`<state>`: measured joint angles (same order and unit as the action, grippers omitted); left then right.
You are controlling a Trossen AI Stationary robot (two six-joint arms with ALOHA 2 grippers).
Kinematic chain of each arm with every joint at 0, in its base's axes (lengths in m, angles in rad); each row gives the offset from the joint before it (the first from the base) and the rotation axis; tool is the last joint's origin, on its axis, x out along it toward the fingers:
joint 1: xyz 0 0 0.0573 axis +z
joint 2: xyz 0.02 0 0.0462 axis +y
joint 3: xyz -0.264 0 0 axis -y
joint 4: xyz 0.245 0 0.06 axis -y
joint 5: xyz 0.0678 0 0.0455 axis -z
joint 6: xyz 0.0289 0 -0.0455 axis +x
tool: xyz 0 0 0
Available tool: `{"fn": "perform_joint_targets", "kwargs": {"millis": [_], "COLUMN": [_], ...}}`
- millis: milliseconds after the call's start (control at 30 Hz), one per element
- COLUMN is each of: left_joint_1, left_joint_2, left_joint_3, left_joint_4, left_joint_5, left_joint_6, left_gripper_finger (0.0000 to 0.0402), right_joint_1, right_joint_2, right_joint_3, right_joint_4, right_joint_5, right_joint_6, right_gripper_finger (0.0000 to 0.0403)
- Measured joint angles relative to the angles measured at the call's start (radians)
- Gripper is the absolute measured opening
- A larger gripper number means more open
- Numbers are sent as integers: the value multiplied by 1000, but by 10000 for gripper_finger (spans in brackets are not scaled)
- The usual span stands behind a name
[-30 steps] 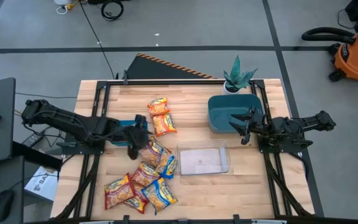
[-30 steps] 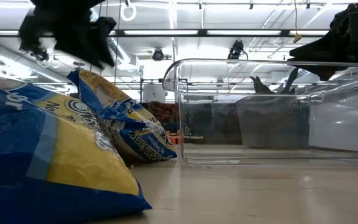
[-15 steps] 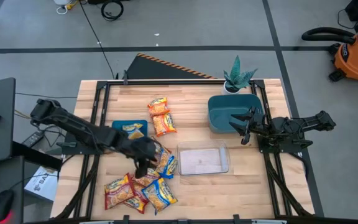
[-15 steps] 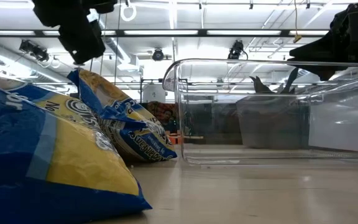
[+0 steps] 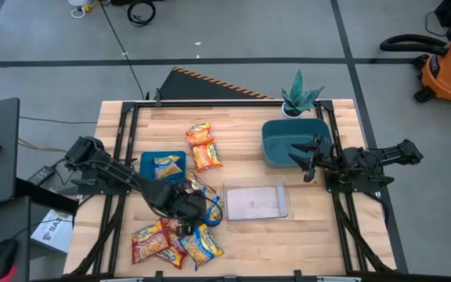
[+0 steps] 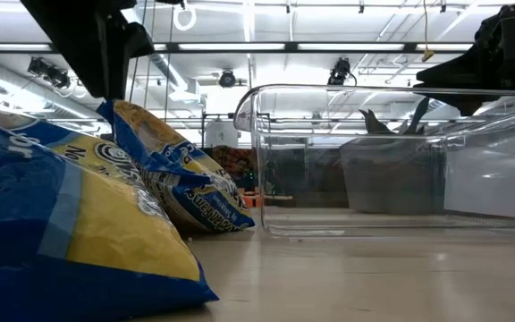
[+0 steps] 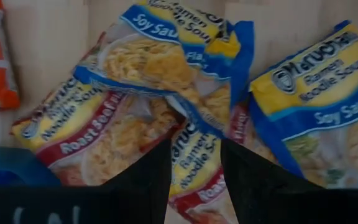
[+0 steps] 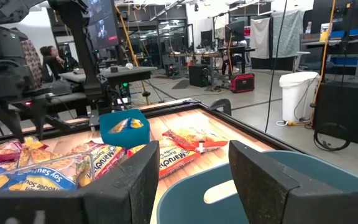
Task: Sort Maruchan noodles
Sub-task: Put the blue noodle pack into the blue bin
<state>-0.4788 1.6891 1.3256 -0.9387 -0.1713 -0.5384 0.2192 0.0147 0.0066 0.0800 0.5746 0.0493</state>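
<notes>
Several Maruchan noodle packets (image 5: 180, 231) lie overlapping in a pile on the wooden table near its front left. In the left wrist view a blue-trimmed Soy Sauce packet (image 7: 166, 56) rests on red-trimmed Roast Beef packets (image 7: 86, 130), and another blue packet (image 7: 316, 112) lies beside them. My left gripper (image 7: 194, 165) hangs open above this pile, pointing steeply down, and touches nothing; the low view shows it (image 6: 97, 45) well above the packets. Two orange packets (image 5: 203, 146) lie farther back. One more packet lies in a small blue tray (image 5: 163, 164). My right gripper (image 5: 308, 157) waits open over the teal bin (image 5: 288, 141).
A clear plastic container (image 5: 255, 200) stands right of the pile, at the table's middle. A potted plant (image 5: 300, 98) stands at the far edge behind the teal bin. Black frame rails run along the table's left and right sides.
My left gripper has swung from beside the blue tray toward the table's near edge, out over the packet pile. It has rolled at the wrist and tipped to point more steeply down. The packets have not moved.
</notes>
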Motion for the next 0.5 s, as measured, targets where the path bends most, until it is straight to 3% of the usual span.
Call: {"fn": "perform_joint_targets", "kwargs": {"millis": [500], "left_joint_1": [-4], "left_joint_2": [18], "left_joint_3": [4], "left_joint_4": [44], "left_joint_5": [56], "left_joint_6": [-187], "left_gripper_finger": [144], "right_joint_1": [0], "right_joint_2": [0], "right_joint_3": [0], "right_joint_4": [0], "right_joint_5": [0], "right_joint_6": [0], "right_gripper_finger": [199]}}
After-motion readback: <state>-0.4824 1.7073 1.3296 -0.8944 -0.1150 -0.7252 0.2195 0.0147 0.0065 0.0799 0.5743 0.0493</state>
